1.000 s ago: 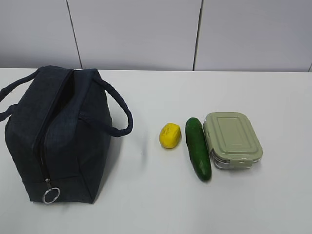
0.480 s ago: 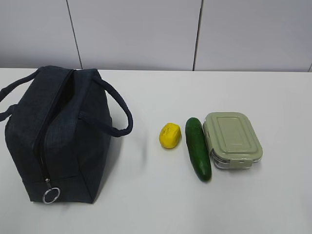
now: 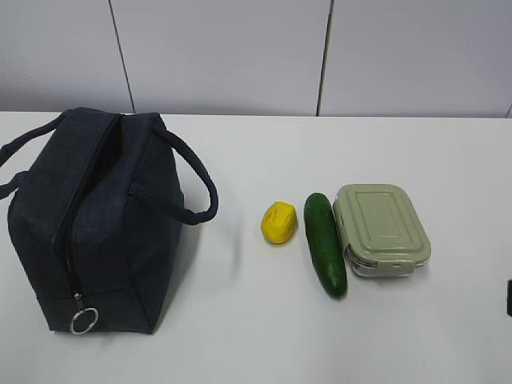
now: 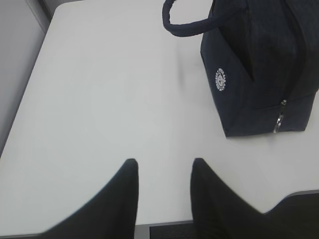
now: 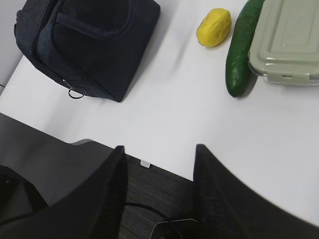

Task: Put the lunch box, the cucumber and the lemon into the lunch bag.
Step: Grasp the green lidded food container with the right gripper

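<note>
Comparing this moment with the second before it, almost nothing is found altered on the table (image 3: 264,336): one small dark shape (image 3: 509,298) is now seen at the right edge of the exterior view, probably part of the right arm, though it cannot be identified with certainty. The bag (image 3: 96,220) is unmoved at the left, standing upright with its top zipper drawn back and the ring pull (image 3: 83,320) hanging at the near end. The box (image 3: 381,230) is left at the right with its lid on, the cucumber (image 3: 325,244) lies touching its left side, and the lemon (image 3: 278,222) sits just beside the cucumber, all three well apart from the bag. The right gripper (image 5: 158,149) is held partly open and empty over the near table edge; the left gripper (image 4: 163,167) is likewise partly open and empty, near the bag's front. No item is packed yet, so the task is judged barely begun, with a first reach perhaps starting on the right.
</note>
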